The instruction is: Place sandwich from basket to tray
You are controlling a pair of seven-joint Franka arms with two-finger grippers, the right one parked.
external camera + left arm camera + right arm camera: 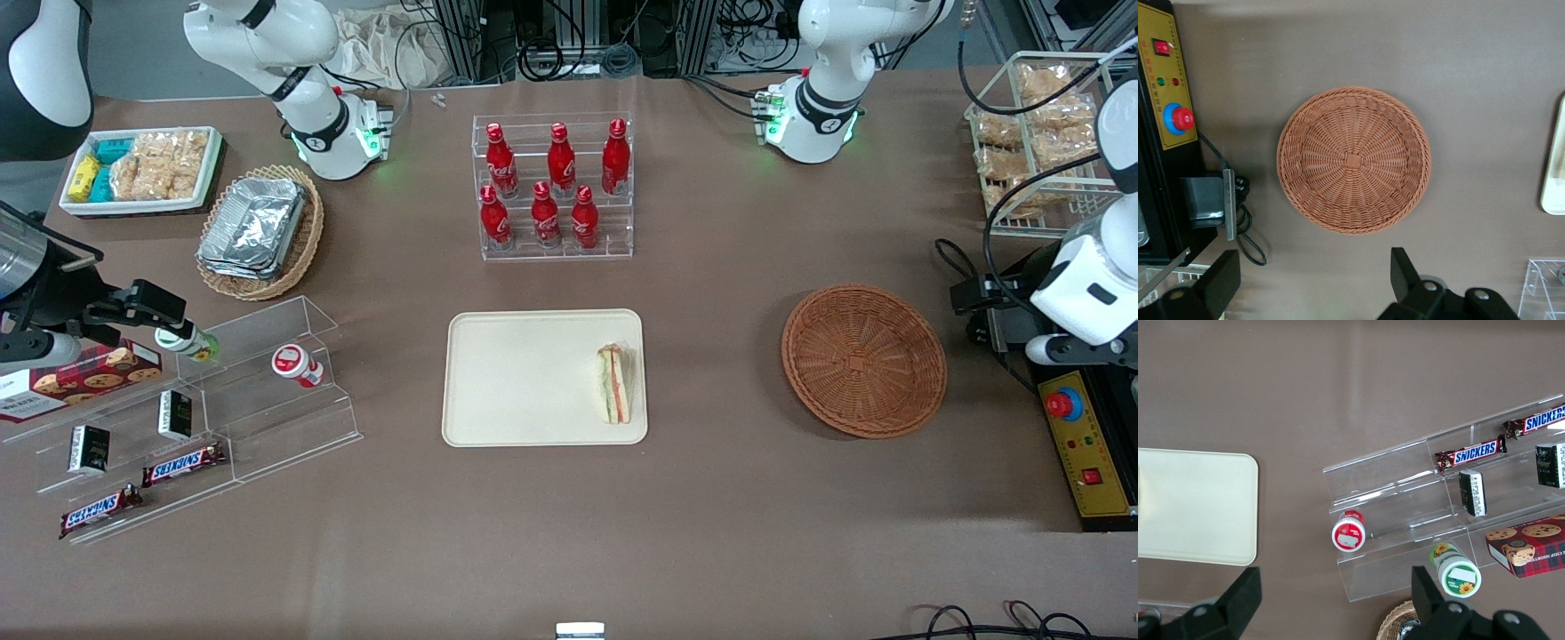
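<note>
While sandwich (615, 384) lies on tray (524, 378), jaws (1313, 283) spread, seemingly above basket (1353, 160).

Six cola bottles (551, 185) stand in a clear rack (556, 240). Toward the parked arm's end from it: foil containers (253, 227), Snickers bars (182, 463), cookie box (80, 378).

The left arm stood at the working arm's end of the table, its white forearm bent downward and its wrist pointed at the tabletop. The gripper (1308, 287) hung above the table surface with its two black fingers (1405, 273) spread wide apart, holding nothing between them.
</note>
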